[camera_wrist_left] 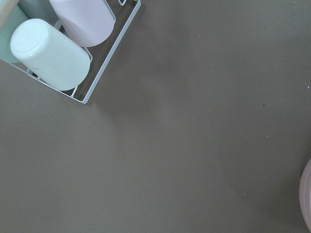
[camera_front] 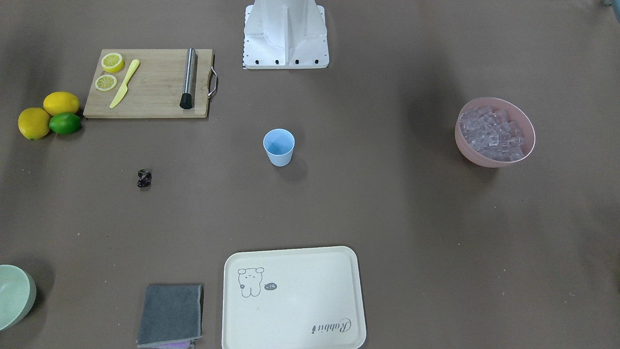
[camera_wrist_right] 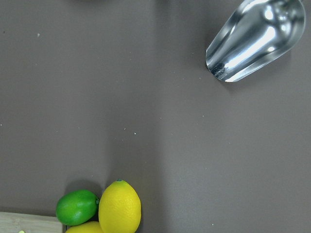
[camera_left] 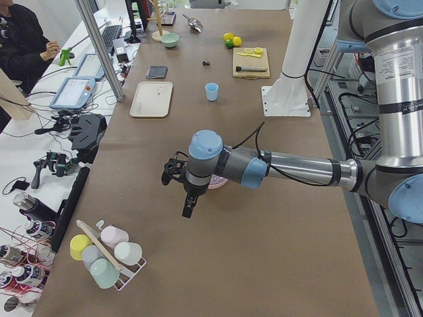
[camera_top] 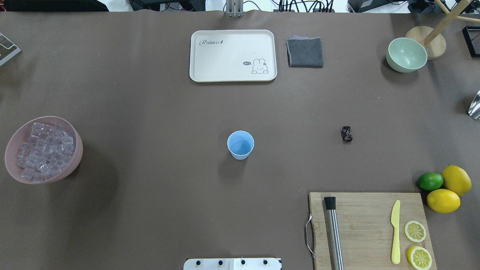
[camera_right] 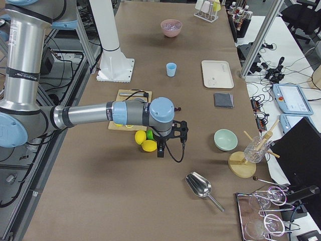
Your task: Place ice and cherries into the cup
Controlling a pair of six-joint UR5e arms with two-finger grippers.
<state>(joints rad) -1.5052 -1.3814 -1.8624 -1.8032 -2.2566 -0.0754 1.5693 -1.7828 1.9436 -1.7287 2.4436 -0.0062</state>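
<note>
1. Left gripper (camera_left: pixel 188 200): near the pink bowl (camera_top: pixel 74 165); how wide it stands, I cannot tell.
2. Ice (camera_top: pixel 45 150): heaped in the pink bowl, 9 o'clock of the cup (camera_top: pixel 240 144). Probably hard and slick, so pinch one top cube by its flat faces.
3. Cup: upright mid-table, looks empty; light, tippable.
4. Cherries (camera_top: pixel 347 134): 3 o'clock of the cup. Tiny, glossy, perhaps soft, so pinch gently.
5. Right gripper (camera_right: pixel 161 149): near the lemons (camera_right: pixel 148 145); width cannot be told.

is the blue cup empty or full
Empty: the cup stands upright and its bare blue bottom shows in the overhead view.
</note>
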